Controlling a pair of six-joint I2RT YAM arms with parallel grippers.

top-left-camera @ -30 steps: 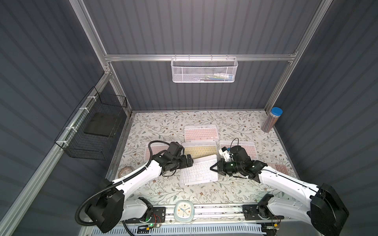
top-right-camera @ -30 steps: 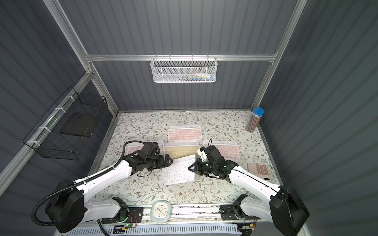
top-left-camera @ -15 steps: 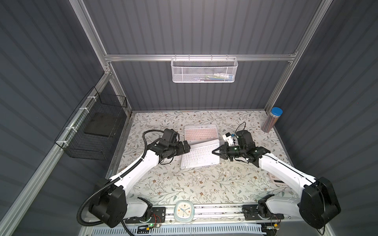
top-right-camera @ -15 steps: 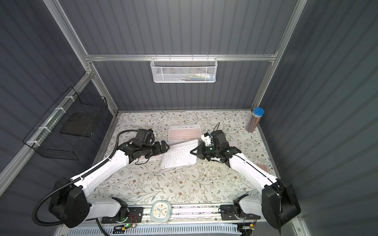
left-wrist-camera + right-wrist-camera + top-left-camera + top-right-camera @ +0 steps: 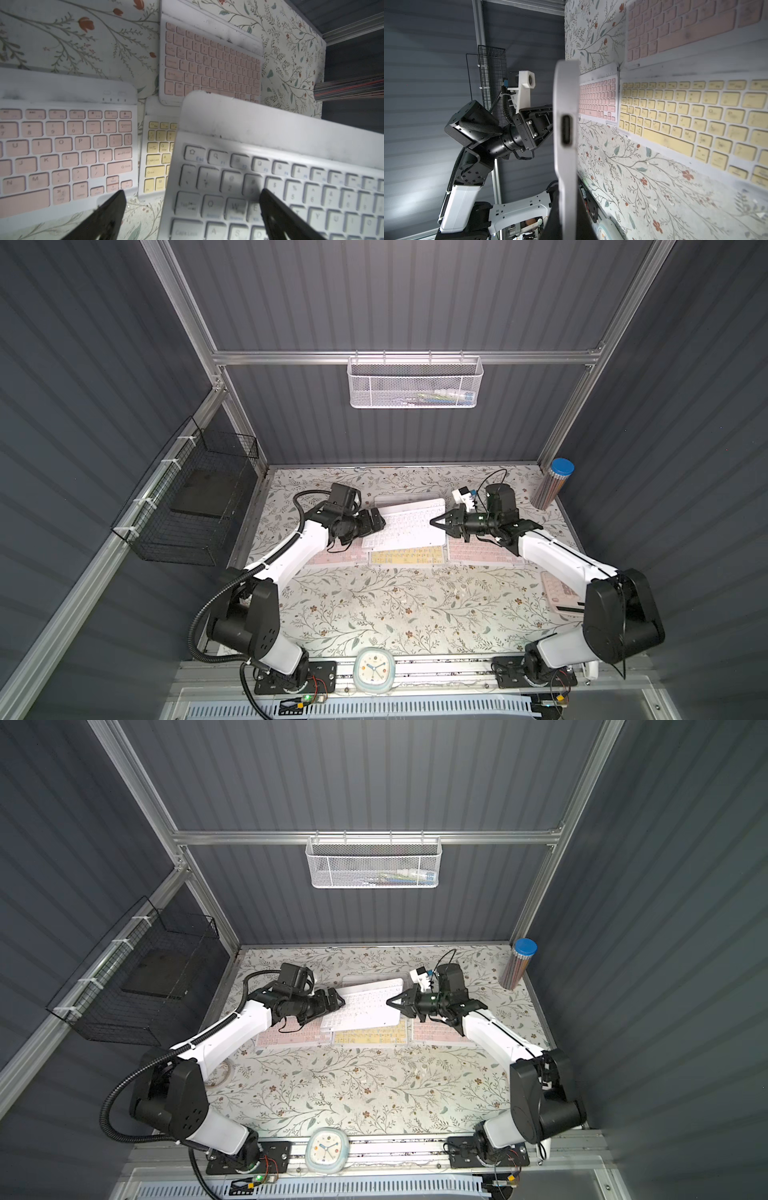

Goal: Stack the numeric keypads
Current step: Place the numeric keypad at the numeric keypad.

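The step in hand looks like the carrying of 1 keypad to a stack. The white keypad (image 5: 405, 526) hangs tilted in the air, well clear of the surface (image 5: 395, 605). In both top views its far edge overlaps the back pink keypad (image 5: 207, 60) and its near edge overlaps the yellow keypad (image 5: 405, 558). The right hand (image 5: 436, 521) is clenched on its right short edge (the right wrist view shows that edge end-on, with a charging port in it). The left hand (image 5: 376, 520) stands released, jaws spread wide at the keypad's left end. In the left wrist view 1 finger (image 5: 272, 203) lies over the white keys and the other over the gap beside the left pink keypad (image 5: 62, 149). The next move, as I judge it, calls for levelling the white keypad, squaring it to whichever keypad is to bear it, and lowering it before the right hand lets go. The left hand could steady the free end. Several things are hard to make out: whether the left hand touches the keypad at all, whether anything lies under the back pink keypad, and the part of the right pink keypad (image 5: 478, 549) under the right arm. I count only 5 keypads, and none with mint-green keys shows.
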